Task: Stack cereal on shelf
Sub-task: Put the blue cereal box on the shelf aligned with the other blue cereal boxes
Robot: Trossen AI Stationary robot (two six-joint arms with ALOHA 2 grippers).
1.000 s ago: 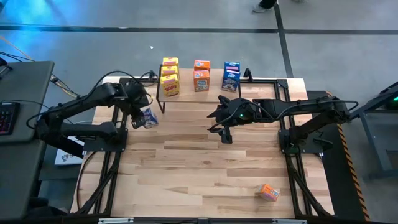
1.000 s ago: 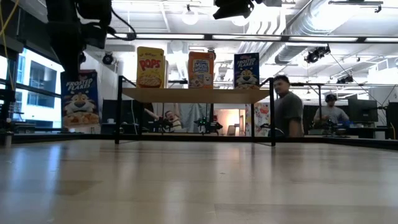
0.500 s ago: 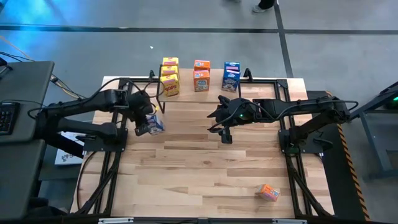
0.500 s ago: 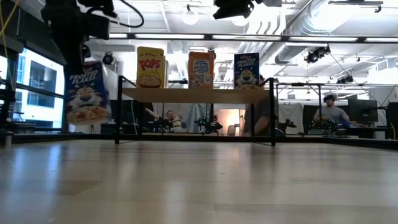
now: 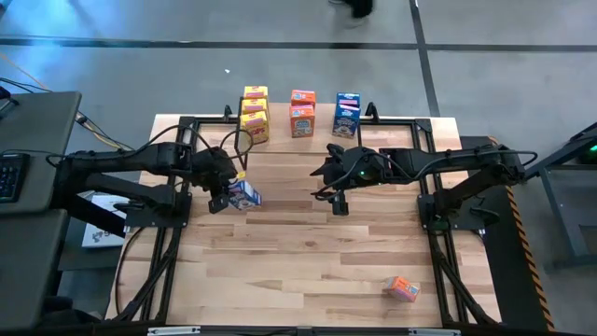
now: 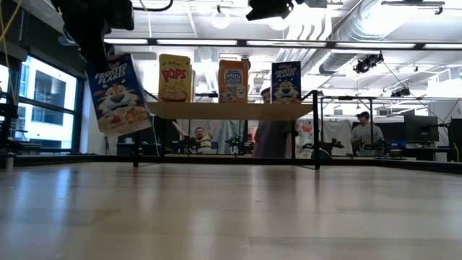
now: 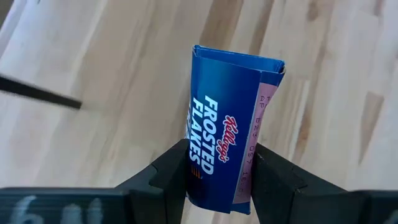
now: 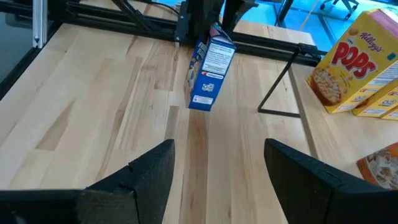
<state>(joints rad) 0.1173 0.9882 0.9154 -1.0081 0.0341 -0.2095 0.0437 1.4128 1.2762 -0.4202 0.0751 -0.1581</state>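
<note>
Over on the left side, the left gripper (image 5: 224, 194) has its fingers (image 7: 171, 171) squeezed tight on a blue cereal box (image 5: 244, 194), which hangs in the air above the table (image 5: 308, 252), tipped a little so its long side leans. The shelf (image 6: 229, 110) is farther back from this box, so I think the box must go up and back to reach it. Yellow, orange and blue boxes already stand on that shelf. In the middle, the right gripper (image 5: 338, 201) waits with its fingers (image 8: 149, 168) apart, holding nothing. Far over by the near right corner, one orange box (image 5: 402, 288) lies alone on the table.
</note>
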